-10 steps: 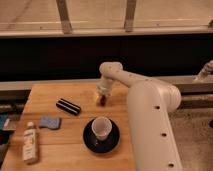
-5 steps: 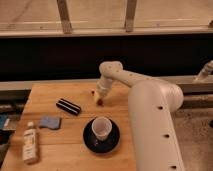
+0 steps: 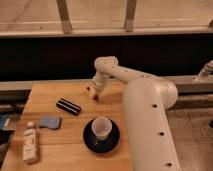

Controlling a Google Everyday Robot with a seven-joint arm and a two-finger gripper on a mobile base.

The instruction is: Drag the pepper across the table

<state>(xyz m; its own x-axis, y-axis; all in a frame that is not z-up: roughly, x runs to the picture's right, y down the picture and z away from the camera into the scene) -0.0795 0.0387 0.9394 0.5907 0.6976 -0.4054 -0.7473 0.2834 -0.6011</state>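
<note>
The small, slim, dark red pepper [image 3: 95, 98] lies on the light wooden butcher-block table [image 3: 60, 142], a little below the centre of the frame. Only a small reddish part shows, directly under the tip of the white arm's gripper [image 3: 93, 93], so I cannot tell its long axis. The gripper points down at it, seemingly touching. Whether it pinches the pepper I cannot tell. The black rectangular bar [image 3: 68, 106] lies to the lower left.

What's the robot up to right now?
Gripper low over the table's far side. Pepper at its tip. Black bar lies left; cup nearer.
</note>
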